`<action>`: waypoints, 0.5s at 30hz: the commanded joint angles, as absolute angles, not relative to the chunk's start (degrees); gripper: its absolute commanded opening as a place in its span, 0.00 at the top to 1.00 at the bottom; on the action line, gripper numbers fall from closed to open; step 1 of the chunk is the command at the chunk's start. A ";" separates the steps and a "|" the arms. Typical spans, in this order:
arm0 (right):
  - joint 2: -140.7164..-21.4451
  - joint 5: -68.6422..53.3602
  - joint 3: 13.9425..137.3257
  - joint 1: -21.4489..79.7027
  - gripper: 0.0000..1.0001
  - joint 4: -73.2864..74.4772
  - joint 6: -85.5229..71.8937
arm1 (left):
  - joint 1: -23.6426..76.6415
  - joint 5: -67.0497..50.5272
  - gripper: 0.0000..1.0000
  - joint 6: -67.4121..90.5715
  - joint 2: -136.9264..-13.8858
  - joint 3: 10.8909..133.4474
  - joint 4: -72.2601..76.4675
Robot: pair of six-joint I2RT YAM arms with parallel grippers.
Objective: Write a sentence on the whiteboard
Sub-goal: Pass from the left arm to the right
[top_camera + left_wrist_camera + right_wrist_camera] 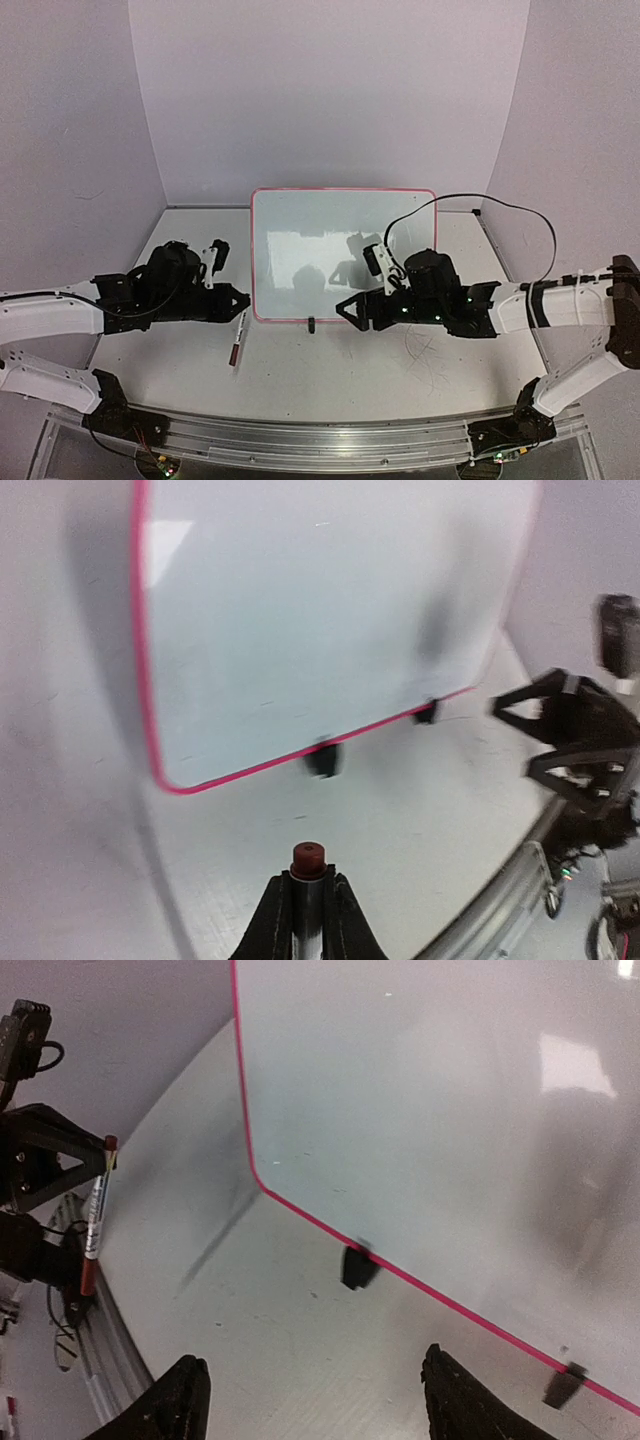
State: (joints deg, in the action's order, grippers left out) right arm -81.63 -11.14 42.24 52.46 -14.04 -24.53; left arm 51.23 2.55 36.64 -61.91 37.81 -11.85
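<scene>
The whiteboard stands upright at the middle of the table, with a pink frame and black clip feet. Its face is blank in every view; no sentence shows. My left gripper is left of the board's lower left corner and shut on a marker. In the left wrist view the fingers clamp the silver barrel, and the marker's dark red end points at the board. My right gripper is open and empty in front of the board's bottom edge. Its gap faces a clip foot.
A black cable loops from the right arm across the board's upper right corner. An aluminium rail runs along the near edge. Grey walls close the back and sides. Faint scratches mark the tabletop under the right arm.
</scene>
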 commanded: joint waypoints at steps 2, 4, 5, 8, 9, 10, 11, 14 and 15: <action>-88.16 -34.01 49.09 52.99 0.34 -25.13 -28.01 | 56.31 -11.62 1.00 23.41 -67.44 41.34 10.06; -89.55 -37.52 49.46 53.24 0.34 -28.23 -29.59 | 57.22 -13.67 1.00 20.11 -71.78 45.76 10.12; -89.89 -39.02 49.55 53.35 0.35 -29.13 -30.13 | 57.43 -14.47 1.00 18.76 -73.92 47.52 10.28; -90.05 -41.30 49.02 53.71 0.36 -31.15 -30.71 | 57.64 -17.86 1.00 15.47 -77.82 50.74 11.73; -89.96 -41.88 48.73 53.74 0.36 -31.62 -30.78 | 57.69 -18.58 1.00 14.67 -78.64 51.53 12.11; -89.92 -42.34 48.47 53.77 0.38 -31.87 -30.82 | 57.73 -18.90 1.00 14.01 -79.24 52.13 12.38; -89.90 -42.64 48.16 53.83 0.39 -32.05 -30.89 | 57.74 -19.12 1.00 13.40 -79.67 52.55 12.66; -89.69 -42.58 46.86 53.86 0.44 -33.52 -31.61 | 57.75 -20.39 1.00 12.37 -80.32 53.32 13.88; -89.66 -42.28 46.51 53.86 0.46 -33.95 -31.82 | 57.75 -21.22 1.00 12.31 -80.52 53.66 14.14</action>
